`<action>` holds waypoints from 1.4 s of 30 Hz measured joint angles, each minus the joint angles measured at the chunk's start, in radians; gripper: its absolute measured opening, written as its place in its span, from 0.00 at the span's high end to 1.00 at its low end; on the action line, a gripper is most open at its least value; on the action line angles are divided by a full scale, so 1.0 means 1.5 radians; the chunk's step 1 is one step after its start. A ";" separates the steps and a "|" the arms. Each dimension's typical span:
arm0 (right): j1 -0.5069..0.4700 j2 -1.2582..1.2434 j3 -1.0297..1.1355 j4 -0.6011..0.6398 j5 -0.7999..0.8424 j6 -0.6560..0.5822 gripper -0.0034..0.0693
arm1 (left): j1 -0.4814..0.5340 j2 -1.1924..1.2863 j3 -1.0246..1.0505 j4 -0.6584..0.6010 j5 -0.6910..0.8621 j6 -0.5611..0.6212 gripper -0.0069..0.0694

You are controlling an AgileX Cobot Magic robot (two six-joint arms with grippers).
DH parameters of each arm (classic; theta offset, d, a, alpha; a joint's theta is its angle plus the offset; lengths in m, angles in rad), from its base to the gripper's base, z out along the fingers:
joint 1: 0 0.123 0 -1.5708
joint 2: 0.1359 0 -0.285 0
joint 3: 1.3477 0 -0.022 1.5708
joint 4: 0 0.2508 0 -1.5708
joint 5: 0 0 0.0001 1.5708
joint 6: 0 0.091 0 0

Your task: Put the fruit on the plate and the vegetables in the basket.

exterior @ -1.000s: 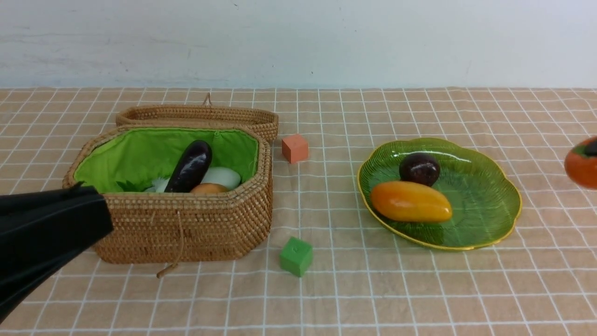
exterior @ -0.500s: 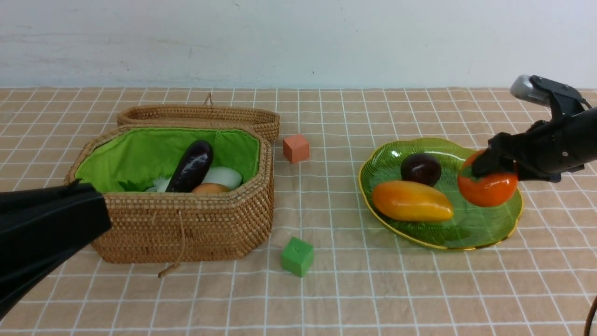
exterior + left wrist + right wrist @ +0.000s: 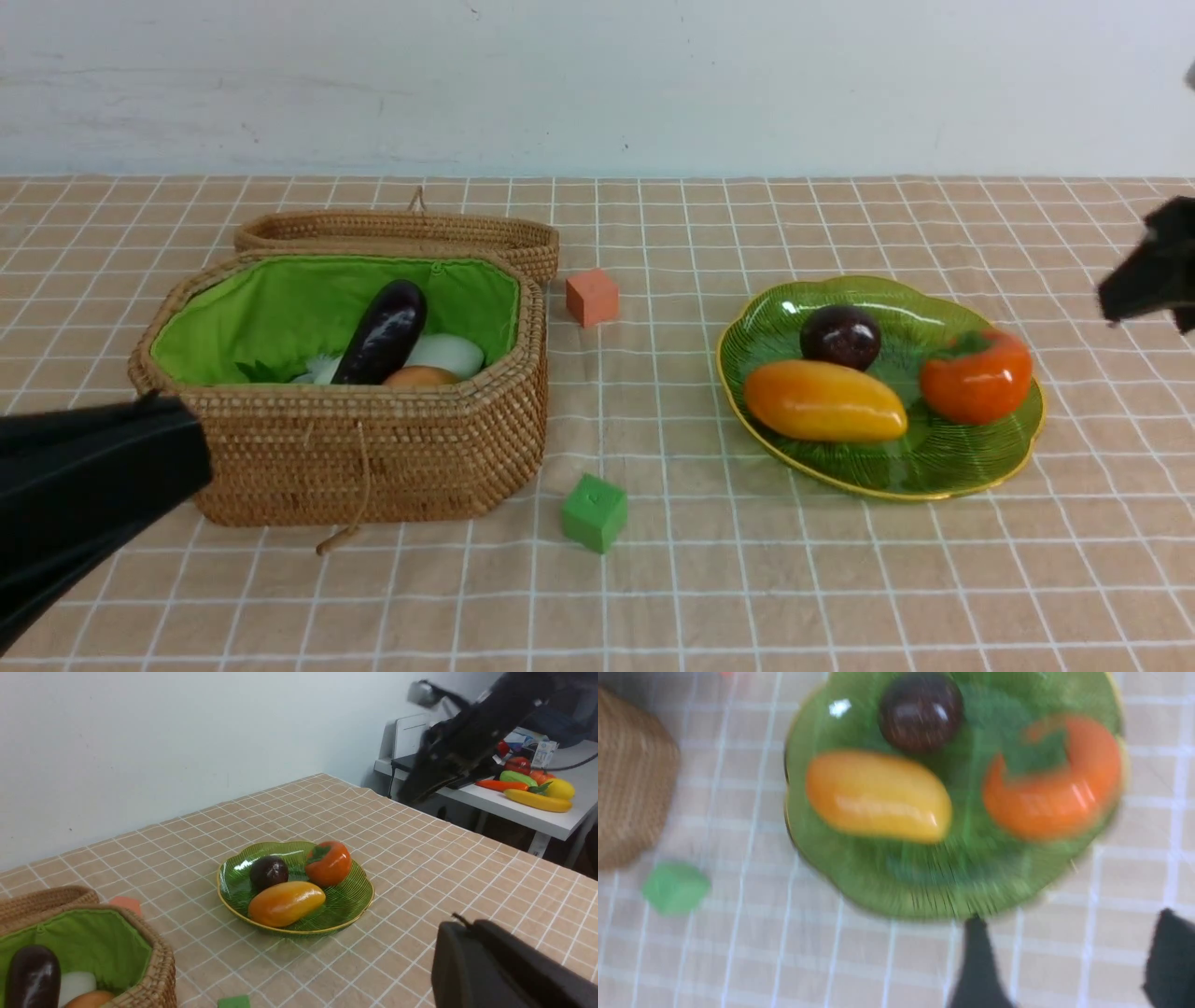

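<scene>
The green plate point(image 3: 934, 467) at right holds the mango point(image 3: 824, 401), the mangosteen point(image 3: 840, 337) and the persimmon point(image 3: 977, 375). All three also show on the plate point(image 3: 859, 882) in the right wrist view. The wicker basket point(image 3: 373, 457) at left holds the eggplant point(image 3: 381, 331), the white radish point(image 3: 448, 355) and the potato point(image 3: 418, 376). My right gripper point(image 3: 1134, 294) hangs above and right of the plate, open and empty point(image 3: 1071, 919). My left gripper point(image 3: 173, 439) is shut and empty in front of the basket's left end point(image 3: 460, 924).
An orange cube point(image 3: 591, 296) lies behind the gap between basket and plate, and a green cube point(image 3: 593, 512) lies in front of it. The basket's lid point(image 3: 401, 233) lies open behind it. A side table point(image 3: 528, 807) with other toy produce stands beyond the right edge.
My right gripper carried the persimmon in over the plate, let it go there, and has pulled back up and to the right. My left gripper has barely moved.
</scene>
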 joint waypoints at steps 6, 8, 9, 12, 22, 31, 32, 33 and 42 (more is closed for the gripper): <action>0.000 -0.260 0.120 -0.062 0.084 0.030 0.86 | 0.000 -0.150 0.125 0.028 -0.014 -0.022 0.93; 0.000 -0.363 0.175 -0.072 0.091 0.031 0.93 | 0.000 -0.188 0.167 0.038 -0.028 -0.028 0.93; 0.000 -0.415 0.202 -0.077 0.093 0.032 0.97 | 0.000 -0.216 0.192 0.044 -0.036 -0.030 0.93; 0.000 -0.588 0.288 -0.087 0.073 0.035 0.98 | 0.000 -0.259 0.244 0.049 -0.044 -0.033 0.93; 0.010 -0.766 0.485 -0.044 -0.187 0.065 0.97 | 0.000 -0.275 0.335 0.050 -0.040 -0.033 0.93; 0.090 -0.746 0.687 0.025 -0.449 0.068 0.95 | 0.000 -0.275 0.383 0.050 -0.009 -0.034 0.93; 0.090 -0.746 0.703 0.025 -0.453 0.068 0.95 | 0.000 -0.275 0.386 0.050 -0.003 -0.034 0.93; 0.090 -0.746 0.709 0.025 -0.453 0.068 0.95 | 0.000 -0.275 0.386 0.050 -0.001 -0.034 0.93; 0.138 -0.849 0.861 -0.079 -0.612 0.068 0.97 | 0.000 -0.275 0.386 0.050 0.040 -0.034 0.93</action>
